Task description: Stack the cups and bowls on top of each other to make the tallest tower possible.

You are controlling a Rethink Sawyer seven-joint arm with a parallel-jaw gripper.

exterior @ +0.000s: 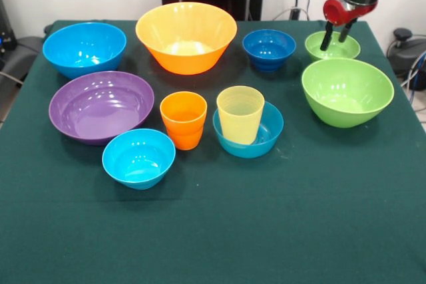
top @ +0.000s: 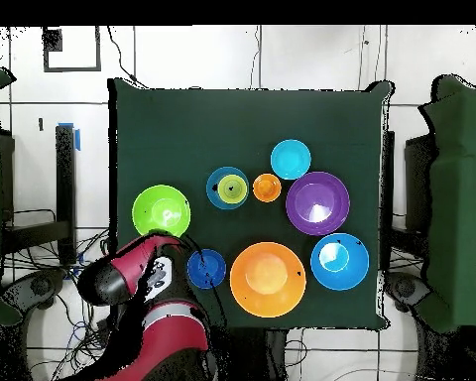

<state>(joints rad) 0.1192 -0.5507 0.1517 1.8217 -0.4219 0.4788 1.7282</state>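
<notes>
No text, label, brand, number or sign can be read in either view. The bowls (exterior: 186, 36), the cups (exterior: 184, 119) and the green cloth (exterior: 266, 231) carry no print that shows, and the red arm (top: 133, 273) shows no readable marking.

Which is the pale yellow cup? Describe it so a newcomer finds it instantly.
Start at the large orange bowl at the back of the green table. Nearer the camera stand two cups side by side. The pale yellow cup is the translucent one, standing inside a small light blue bowl; the orange cup stands on the cloth.
</notes>
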